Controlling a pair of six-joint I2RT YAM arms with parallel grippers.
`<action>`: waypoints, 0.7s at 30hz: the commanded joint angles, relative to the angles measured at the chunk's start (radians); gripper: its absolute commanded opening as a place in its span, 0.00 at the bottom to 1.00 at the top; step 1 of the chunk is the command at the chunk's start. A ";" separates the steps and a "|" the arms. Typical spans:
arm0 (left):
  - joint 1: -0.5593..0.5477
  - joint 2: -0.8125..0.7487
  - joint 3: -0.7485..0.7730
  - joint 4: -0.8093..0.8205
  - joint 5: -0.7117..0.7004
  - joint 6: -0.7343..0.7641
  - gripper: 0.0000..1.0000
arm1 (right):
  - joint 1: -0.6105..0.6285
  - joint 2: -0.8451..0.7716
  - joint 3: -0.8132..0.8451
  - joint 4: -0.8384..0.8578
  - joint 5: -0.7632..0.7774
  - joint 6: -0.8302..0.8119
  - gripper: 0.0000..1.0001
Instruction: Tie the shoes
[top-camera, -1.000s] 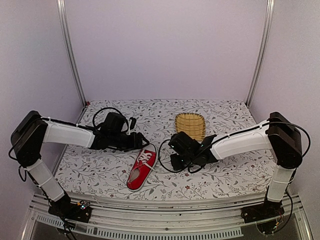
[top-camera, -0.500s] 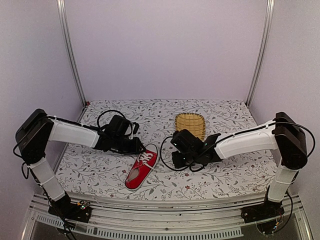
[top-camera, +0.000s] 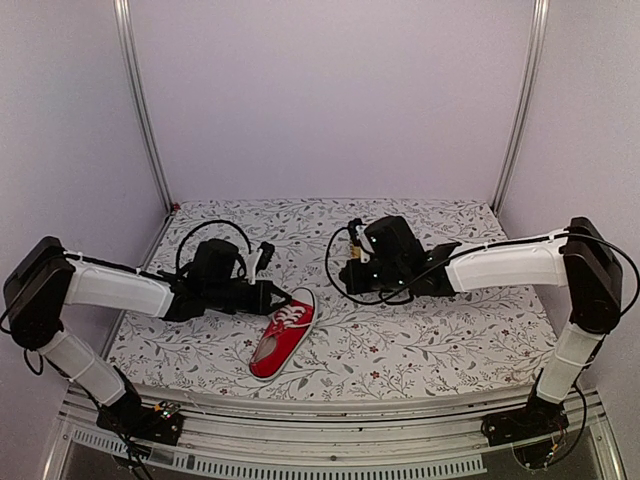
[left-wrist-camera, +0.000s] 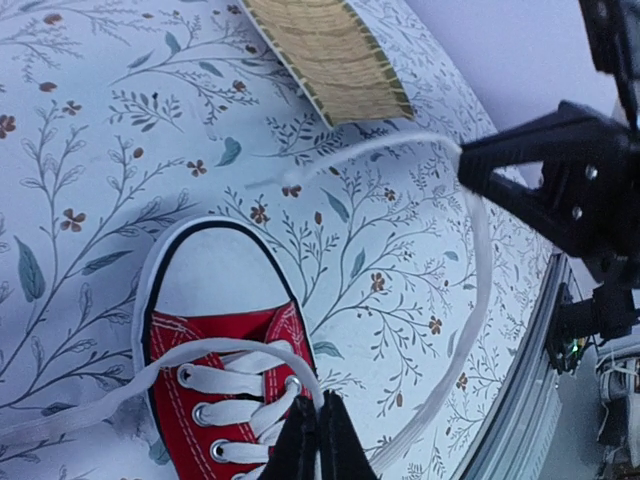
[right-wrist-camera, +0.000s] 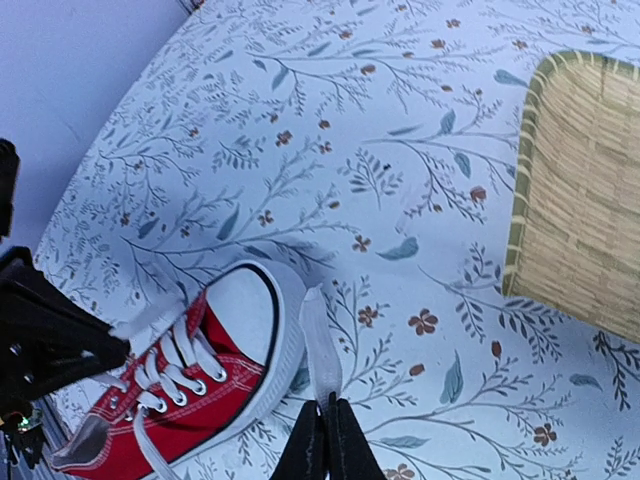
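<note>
"So, where is the sneaker lying, and who has its laces?"

"The red sneaker (top-camera: 283, 336) lies on the flowered cloth (top-camera: 420, 345) near the front edge, a little left of the middle. Its white toe cap points to the far side. The laces are threaded, but I see no knot. The left gripper (left-wrist-camera: 318, 405) is clenched on the left lace strand (left-wrist-camera: 240, 347), just beside the eyelets. The right gripper (right-wrist-camera: 325, 405) is clenched on the right lace strand (right-wrist-camera: 318, 345), which is drawn out beyond the toe, on the side of the yellow basket (right-wrist-camera: 585, 190)."

"Then which step is it, in your opinion?"

"I think the strands must be drawn tight before they are crossed. To do it well, both arms should pull evenly and in opposite directions; otherwise the light shoe may slide or turn on the cloth. The grip should be firm, because a flat lace can slip from thin fingers. In the left wrist view the right strand runs in a long slack curve, so I would take it up slowly and away from the basket."
</note>
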 joint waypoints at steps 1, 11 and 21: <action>-0.007 -0.008 -0.032 0.146 0.147 0.071 0.00 | -0.015 0.031 0.086 0.164 -0.137 -0.097 0.02; 0.012 0.059 -0.014 0.218 0.285 0.113 0.05 | -0.030 0.142 0.222 0.227 -0.223 -0.148 0.02; 0.033 0.097 -0.018 0.291 0.362 0.098 0.11 | -0.045 0.184 0.271 0.225 -0.233 -0.135 0.02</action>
